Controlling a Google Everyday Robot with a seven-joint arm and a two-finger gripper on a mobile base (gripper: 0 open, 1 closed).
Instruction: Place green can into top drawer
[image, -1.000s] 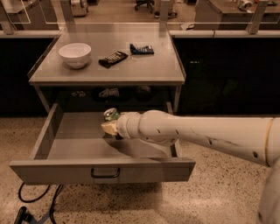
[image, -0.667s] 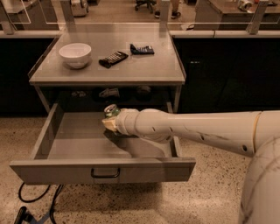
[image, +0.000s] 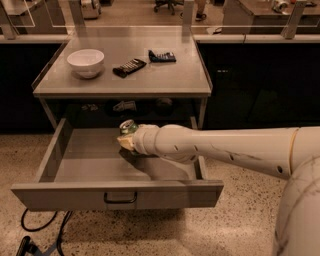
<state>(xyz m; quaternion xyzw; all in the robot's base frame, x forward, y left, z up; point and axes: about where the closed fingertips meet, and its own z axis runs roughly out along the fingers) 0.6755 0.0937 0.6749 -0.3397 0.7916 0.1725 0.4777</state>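
The hand (image: 126, 141) is at the end of the pale arm (image: 215, 147), which reaches in from the right over the open top drawer (image: 60, 196). The hand is opening around the lower part of the green can (image: 128, 127). Only the can's upper end shows above it, near the back of the drawer and just under the front edge of the counter (image: 150, 82). The can seems to hang clear of the drawer floor, though contact cannot be ruled out.

The can's long axis runs close to upright, with the silver top facing up and leaning a little toward the camera.

A drink can like this is probably light and stiff, but its thin, smooth wall will dent under a hard squeeze and can slip in a loose one. A grip across the side at mid-height suits it best. It has 1 flat base to stand on, so it should be set down level. If it tips, it will roll along the drawer floor.
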